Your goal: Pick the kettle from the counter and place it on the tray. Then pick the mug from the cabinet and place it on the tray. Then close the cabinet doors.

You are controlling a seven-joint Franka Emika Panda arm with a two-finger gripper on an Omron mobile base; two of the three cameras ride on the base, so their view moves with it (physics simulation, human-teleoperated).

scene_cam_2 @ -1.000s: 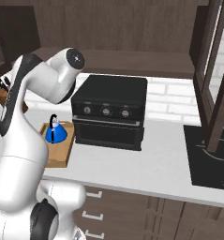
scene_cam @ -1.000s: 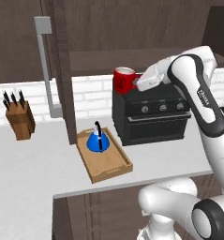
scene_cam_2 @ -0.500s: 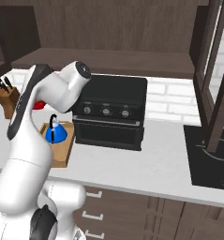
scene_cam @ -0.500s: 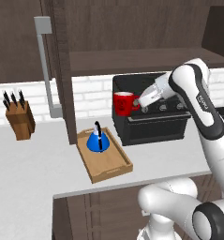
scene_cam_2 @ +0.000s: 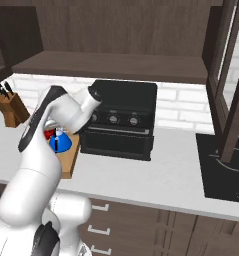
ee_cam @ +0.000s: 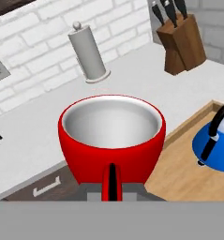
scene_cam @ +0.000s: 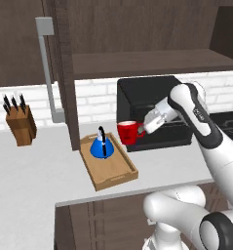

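One small red mug point(scene_cam: 128, 132) with white inside hangs clamped by handle in two-finger gripper point(scene_cam: 140, 130), apparently just above right edge of light-wood tray point(scene_cam: 116, 175). Bright blue cone-shaped kettle point(scene_cam: 101, 146) sits on tray.

The white Franka arm point(scene_cam: 201, 122) was bent at the elbow and reached leftward; its two-finger gripper point(scene_cam: 143, 128) was clamped on a red mug's point(scene_cam: 128, 132) handle.

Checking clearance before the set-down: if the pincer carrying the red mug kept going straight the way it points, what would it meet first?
Probably the bare counter beyond the mug held in the pincer; the kettle is off to the right of its path. Depth is unclear.
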